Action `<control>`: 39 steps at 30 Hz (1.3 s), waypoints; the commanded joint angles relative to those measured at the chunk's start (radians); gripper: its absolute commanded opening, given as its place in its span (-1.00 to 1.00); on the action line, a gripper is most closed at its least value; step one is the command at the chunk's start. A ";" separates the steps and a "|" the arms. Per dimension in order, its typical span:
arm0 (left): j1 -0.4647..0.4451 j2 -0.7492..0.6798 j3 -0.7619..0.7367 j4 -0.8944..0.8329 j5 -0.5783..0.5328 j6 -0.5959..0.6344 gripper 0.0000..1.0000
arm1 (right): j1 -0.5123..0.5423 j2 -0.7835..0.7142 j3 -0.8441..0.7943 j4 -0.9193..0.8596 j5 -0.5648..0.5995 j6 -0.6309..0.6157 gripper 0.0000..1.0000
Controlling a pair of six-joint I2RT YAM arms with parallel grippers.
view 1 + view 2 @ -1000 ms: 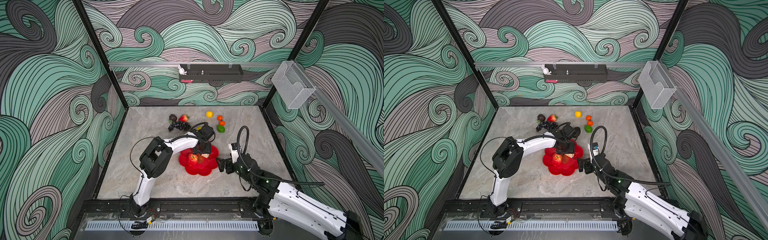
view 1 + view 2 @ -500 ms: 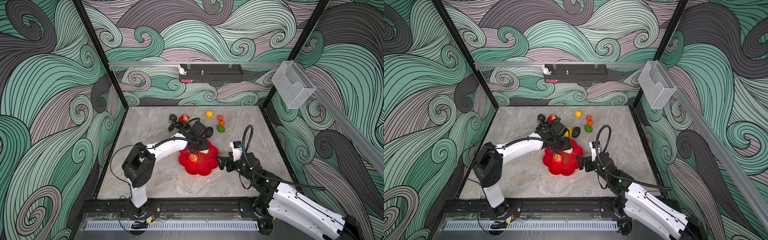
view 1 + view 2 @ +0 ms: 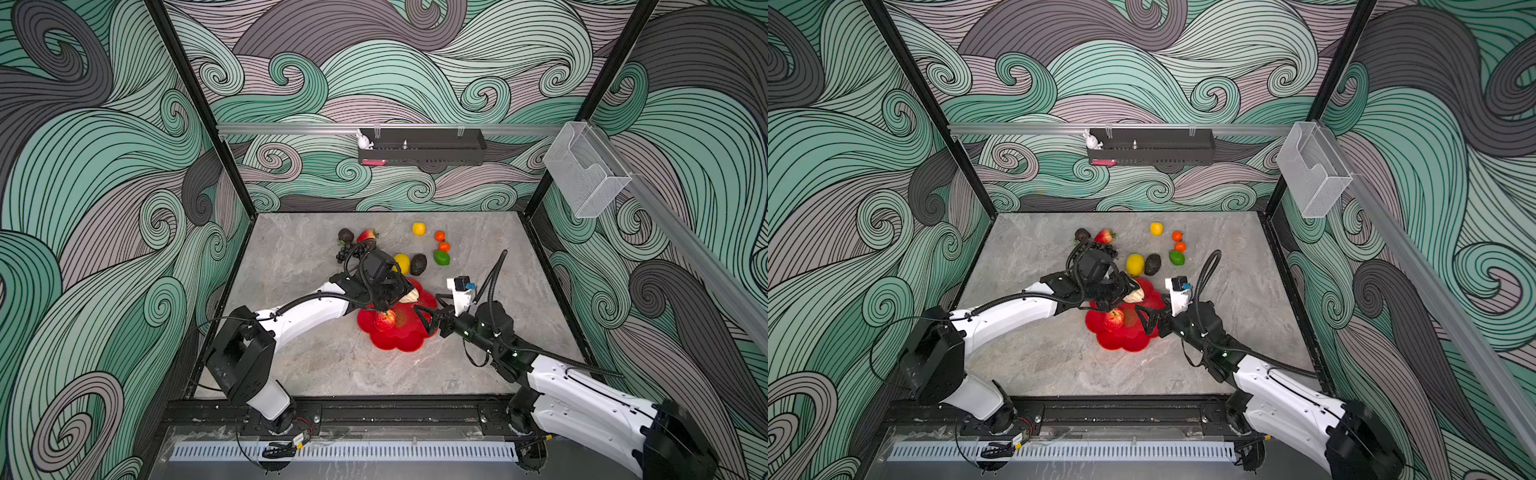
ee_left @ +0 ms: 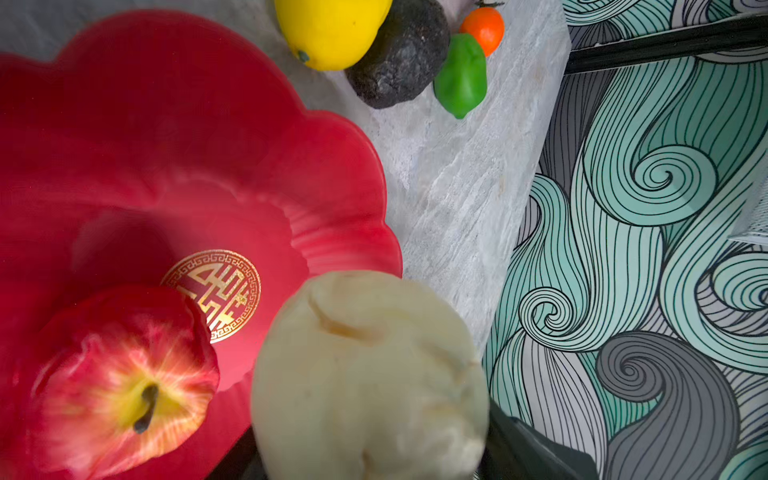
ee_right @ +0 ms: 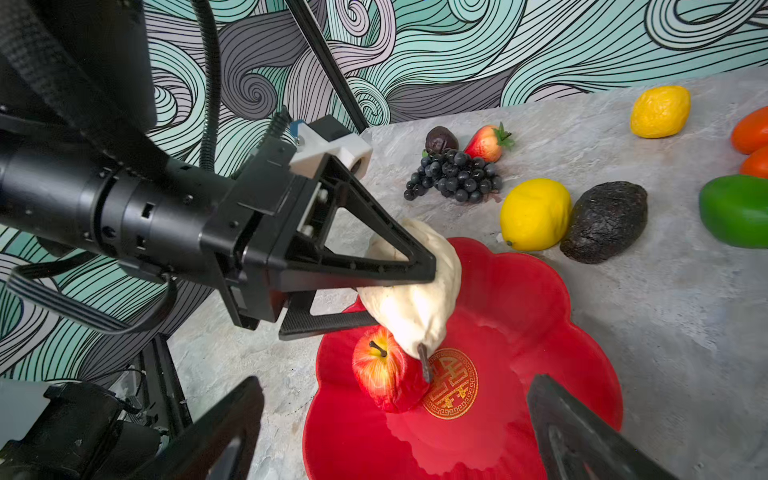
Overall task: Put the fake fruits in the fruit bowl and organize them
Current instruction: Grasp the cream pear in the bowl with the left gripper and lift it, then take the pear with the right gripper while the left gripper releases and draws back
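The red scalloped fruit bowl (image 3: 399,343) (image 3: 1125,343) sits mid-table with a red apple (image 3: 385,320) (image 5: 386,374) in it. My left gripper (image 3: 405,296) (image 5: 403,295) is shut on a beige pear (image 3: 1135,296) (image 4: 370,374), tilted stem-down over the bowl's back part, its stem beside the apple. My right gripper (image 3: 424,320) (image 5: 395,386) hangs open and empty at the bowl's right rim. Loose behind the bowl lie a lemon (image 3: 402,263), avocado (image 3: 418,264), lime (image 3: 441,258), two oranges (image 3: 439,236), a second lemon (image 3: 419,228), strawberry (image 3: 366,235) and grapes (image 5: 453,176).
A small dark fruit (image 3: 345,235) lies left of the strawberry. On the back wall hangs a black tray (image 3: 422,147) with a white rabbit figure (image 3: 364,140). A white mesh bin (image 3: 582,174) is fixed to the right wall. Patterned walls close in the table.
The left arm's elbow has swung out toward the front left while its gripper stayed over the bowl's back part with the pear. The right gripper has shifted a little to the left.
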 commanded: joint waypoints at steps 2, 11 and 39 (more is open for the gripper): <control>-0.009 -0.073 -0.011 0.083 0.034 -0.080 0.27 | 0.022 0.077 -0.005 0.182 0.027 0.009 0.93; -0.047 -0.118 -0.061 0.111 0.017 -0.126 0.28 | 0.038 0.194 0.034 0.287 0.076 0.041 0.83; -0.049 -0.204 -0.074 0.099 -0.047 -0.057 0.67 | 0.047 0.224 0.095 0.177 0.055 0.070 -0.05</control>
